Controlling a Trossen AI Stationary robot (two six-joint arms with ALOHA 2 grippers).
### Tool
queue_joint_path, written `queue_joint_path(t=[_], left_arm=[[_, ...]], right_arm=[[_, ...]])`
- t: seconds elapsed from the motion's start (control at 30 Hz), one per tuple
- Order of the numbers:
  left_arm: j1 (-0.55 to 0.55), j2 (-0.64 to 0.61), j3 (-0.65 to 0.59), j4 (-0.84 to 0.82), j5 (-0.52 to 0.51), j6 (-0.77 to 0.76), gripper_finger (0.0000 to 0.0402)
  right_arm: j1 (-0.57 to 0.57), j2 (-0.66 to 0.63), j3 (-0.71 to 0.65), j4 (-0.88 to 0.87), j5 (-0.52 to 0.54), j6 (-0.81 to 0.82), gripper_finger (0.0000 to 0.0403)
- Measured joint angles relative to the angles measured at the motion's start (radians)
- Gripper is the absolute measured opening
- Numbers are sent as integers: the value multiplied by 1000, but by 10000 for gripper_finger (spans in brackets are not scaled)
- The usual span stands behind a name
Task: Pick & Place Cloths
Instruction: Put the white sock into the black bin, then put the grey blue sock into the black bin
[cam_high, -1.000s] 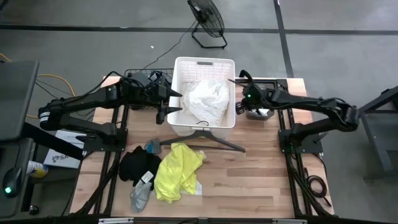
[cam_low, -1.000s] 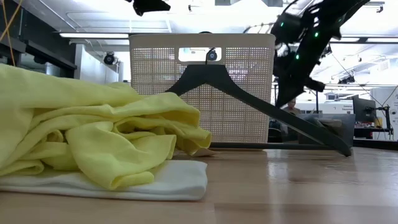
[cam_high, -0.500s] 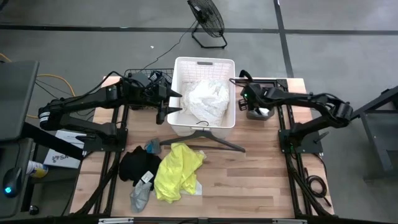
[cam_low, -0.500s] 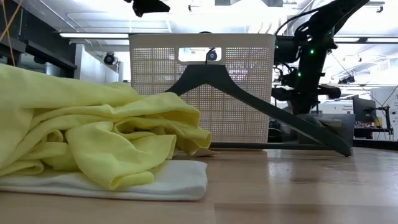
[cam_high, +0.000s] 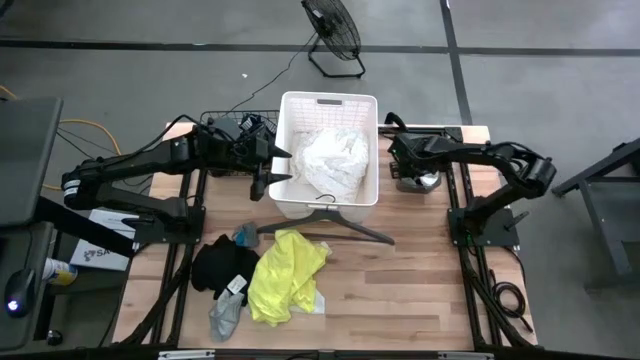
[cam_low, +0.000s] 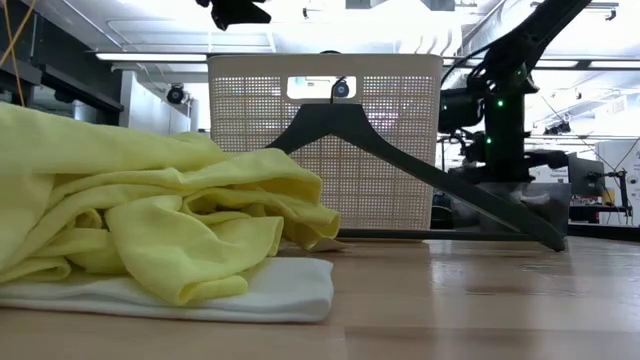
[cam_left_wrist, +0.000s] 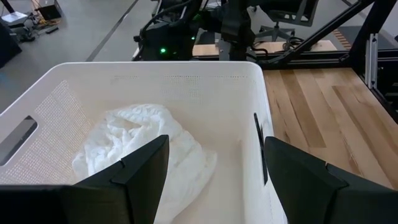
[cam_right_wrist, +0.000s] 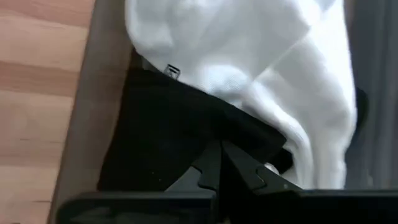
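Observation:
A white slatted basket (cam_high: 330, 150) holds the large white lacy cloth (cam_high: 335, 160) (cam_left_wrist: 143, 146). My left gripper (cam_high: 268, 178) (cam_left_wrist: 214, 180) hangs open over the basket's left rim, fingers pointing across it, nothing between them. My right gripper (cam_high: 408, 180) (cam_right_wrist: 219, 155) is shut and points steeply down over a small grey tray (cam_high: 425, 185) to the right of the basket. In the tray lie a black cloth (cam_right_wrist: 168, 130) and a white cloth (cam_right_wrist: 261, 56). A neon yellow cloth (cam_high: 285, 275), a black cloth (cam_high: 222, 268) and a grey one (cam_high: 225, 318) lie on the near left of the table. My right gripper comes from above with shut fingertips (cam_right_wrist: 214, 152) at the black cloth's top in the tray. I cannot tell whether they touch it. The cloth lies bunched in the tray.
A dark grey hanger (cam_high: 330, 228) (cam_low: 400, 150) leans against the basket's near wall, its arms on the table. The yellow cloth (cam_low: 150, 220) lies on a folded white cloth (cam_low: 270, 290). Bare wood stretches across the table's near right (cam_high: 400, 290).
My right gripper has gone down and away from the basket, from beside the basket's right rim to over the grey tray. It has tipped from slanting to pointing steeply down and has stayed shut.

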Motion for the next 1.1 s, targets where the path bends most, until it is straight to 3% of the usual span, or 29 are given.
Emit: queue_joint_path(t=[0.3, 0.53, 0.83, 1.1], left_arm=[[0, 0, 0, -11, 0, 0, 259], [0, 0, 0, -11, -1, 0, 259], [0, 0, 0, -11, -1, -1, 259], [0, -3, 0, -27, -13, -2, 259]], right_arm=[[-8, 59, 0, 31, 5, -21, 4], [-8, -30, -4, 31, -16, -40, 4], [-8, -167, -4, 36, 61, -39, 6], [13, -272, -4, 36, 63, -39, 70]])
